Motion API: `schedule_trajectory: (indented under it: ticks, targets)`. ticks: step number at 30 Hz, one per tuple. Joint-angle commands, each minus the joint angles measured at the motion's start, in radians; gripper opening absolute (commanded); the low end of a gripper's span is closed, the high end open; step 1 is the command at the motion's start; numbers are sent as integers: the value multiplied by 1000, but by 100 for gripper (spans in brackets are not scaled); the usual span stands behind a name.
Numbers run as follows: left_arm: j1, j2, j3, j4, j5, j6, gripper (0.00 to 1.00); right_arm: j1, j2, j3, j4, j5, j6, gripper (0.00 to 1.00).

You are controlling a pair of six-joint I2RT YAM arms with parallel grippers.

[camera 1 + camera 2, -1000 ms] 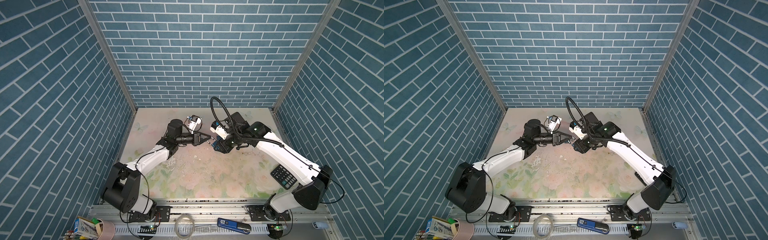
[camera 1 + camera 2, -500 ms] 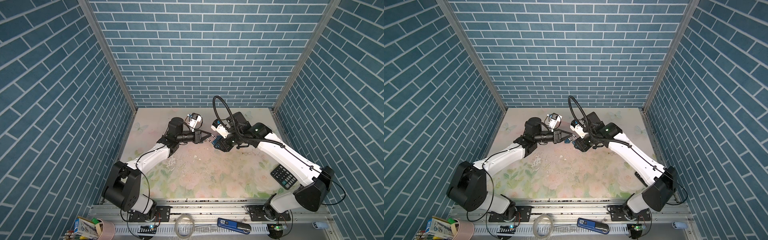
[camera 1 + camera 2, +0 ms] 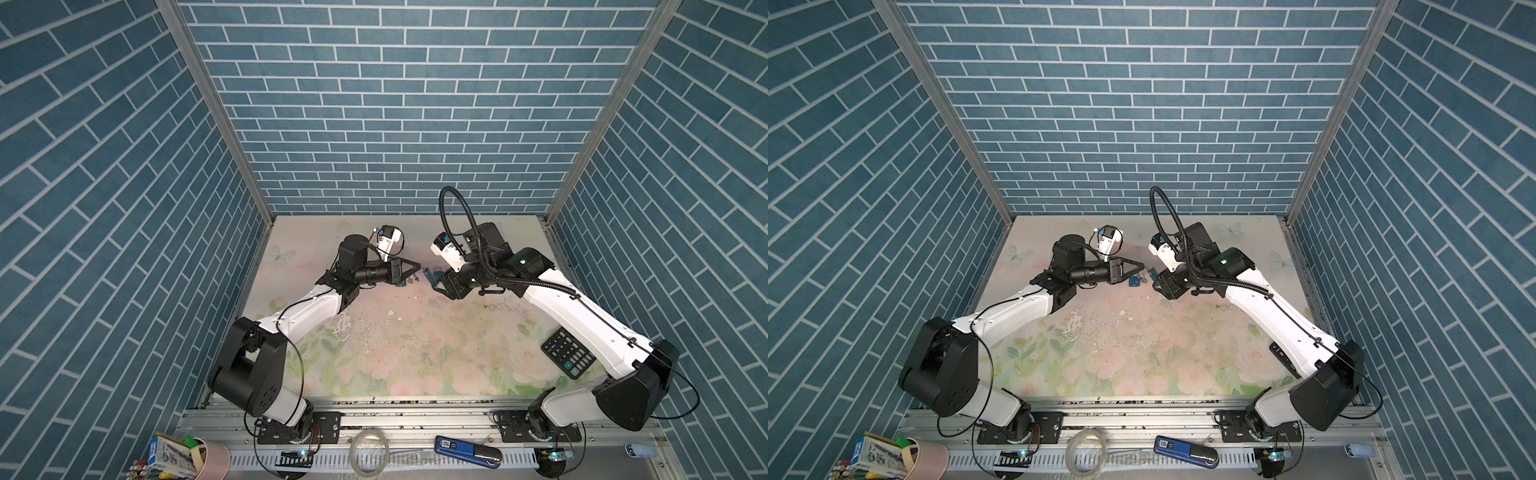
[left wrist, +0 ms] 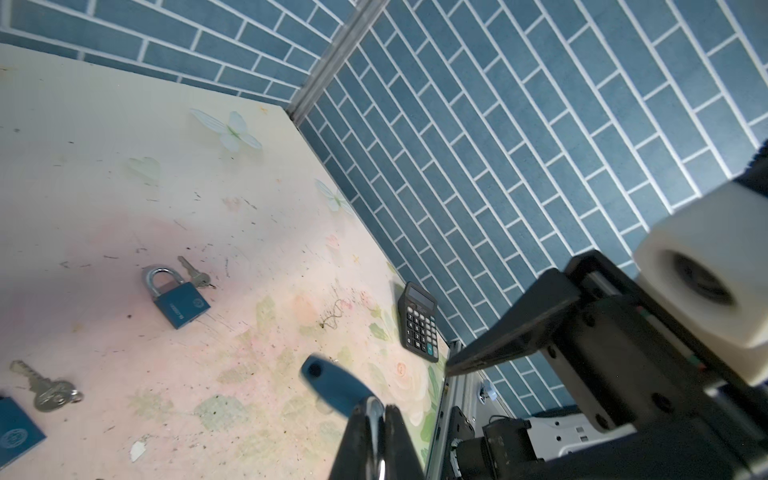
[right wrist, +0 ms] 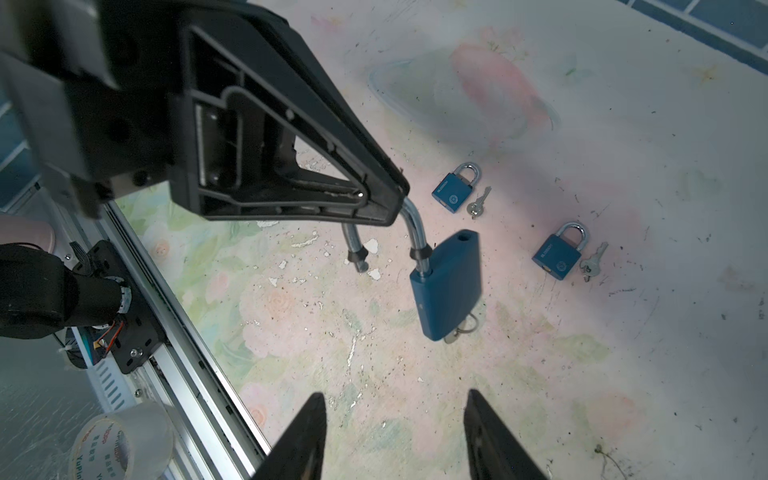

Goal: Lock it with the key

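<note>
My left gripper is shut on the steel shackle of a blue padlock, which hangs in the air above the table. The shackle's free end is out of the body, so the padlock stands unlocked. A key sticks out of its underside. My right gripper is open with nothing between its fingers, a short way from the key. In both top views the left gripper and the right gripper face each other at mid-table, tips apart.
Two more blue padlocks lie on the floral table, each with a key beside it. A black calculator lies near the right edge. A tape roll sits past the front rail.
The right gripper's jaws have spread wider and now stand off the key. The left arm has shifted slightly away from the front edge, still holding the padlock.
</note>
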Motion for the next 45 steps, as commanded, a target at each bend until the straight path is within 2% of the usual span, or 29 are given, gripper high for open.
schedule_trajectory:
  ticks: [1, 6, 9, 12, 16, 19, 23, 26, 32, 38, 45]
  targets:
    - [2, -11, 27, 51, -9, -11, 0, -9, -31, -17, 23, -9, -1, 55]
    - [2, -23, 22, 70, -34, -25, 0, -29, -71, -55, 58, -9, 48, 55]
    - [1, -55, 23, 51, -87, -43, 0, -30, -126, -111, 108, 26, 117, 54]
    - [-4, -117, 14, 38, -170, -67, 0, -29, -230, -230, 233, 57, 218, 53]
    - [-33, -202, 6, -7, -318, -92, 0, -30, -399, -449, 501, 94, 365, 53]
    - [-69, -239, 21, -63, -430, -108, 0, -29, -454, -557, 660, 128, 437, 53]
    - [-117, -261, 46, -96, -540, -143, 0, -22, -417, -628, 859, 102, 536, 53]
    - [-150, -270, 69, -136, -618, -179, 0, 5, -383, -702, 1076, 113, 586, 52]
    - [-181, -293, 81, -192, -728, -301, 0, 55, -336, -822, 1445, 153, 558, 52]
    - [-190, -315, 77, -194, -786, -379, 0, 58, -267, -910, 1686, 137, 571, 52]
    - [-204, -331, 89, -207, -794, -420, 0, 63, -161, -894, 1785, 95, 568, 53]
